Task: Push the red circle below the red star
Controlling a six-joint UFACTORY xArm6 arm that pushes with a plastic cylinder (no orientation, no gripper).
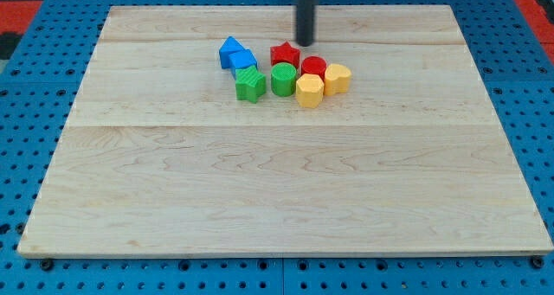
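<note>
1. Jaws do not exist on this arm; it ends in a dark rod coming down from the top edge of the frame, and my tip [305,42] stands on the board just above the cluster, a little up and to the right of the red star, apart from every block.
2. Wooden board [286,191] fills most of the frame, pale planks on a blue pegboard surface [26,113].
3. Eight blocks sit bunched in the upper middle of the frame.
4. Blue blocks: a triangular one [229,50] at the cluster's left end, and a blue cube [243,61] touching it at lower right.
5. Green star [250,85] lies below the blue cube; green circle [283,79] sits just to its right.
6. Red star [285,55] sits above the green circle.
7. Red circle [313,68] rests just to the lower right of the red star, beside it rather than under it.
8. Yellow hexagon [309,91] lies below the red circle; a second yellow block [338,78] sits to the red circle's right.
</note>
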